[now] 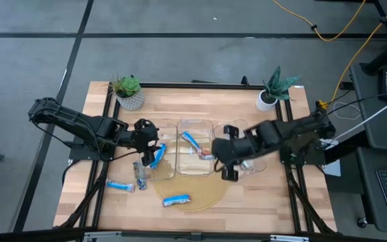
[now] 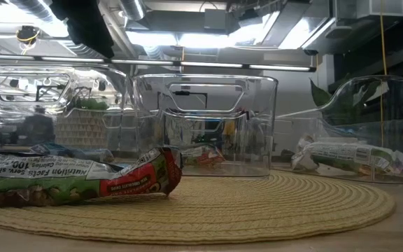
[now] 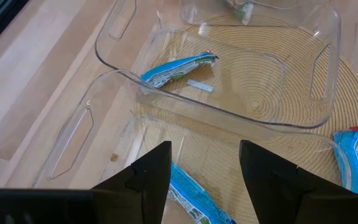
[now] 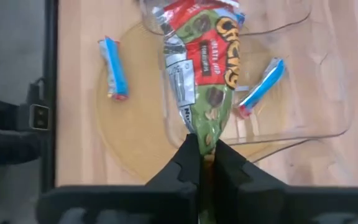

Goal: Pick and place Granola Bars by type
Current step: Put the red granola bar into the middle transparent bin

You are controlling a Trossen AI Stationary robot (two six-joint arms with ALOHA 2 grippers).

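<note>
1. granola bars lie spread over the wooden surface [image 1: 79,202]: one blue bar [image 1: 120,185] sits on bare wood at far left, and another blue one [image 1: 177,199] rests on the round woven mat [image 1: 200,191] near the front edge.
2. left claw [image 1: 154,149] hovers over the left clear bin [image 1: 164,168], fingers partly open and gripping nothing; a blue bar [image 3: 194,198] lies in that bin just below them.
3. middle clear bin [image 1: 195,126] holds one blue-white bar [image 1: 192,141].
4. right claw [image 1: 215,156] hangs over the middle bin's right edge, pinched tight on the end of a red-and-green bar [image 4: 204,74] dangling beneath it.
5. right clear bin [image 2: 387,98] has one bar [image 2: 345,155] inside.
</note>
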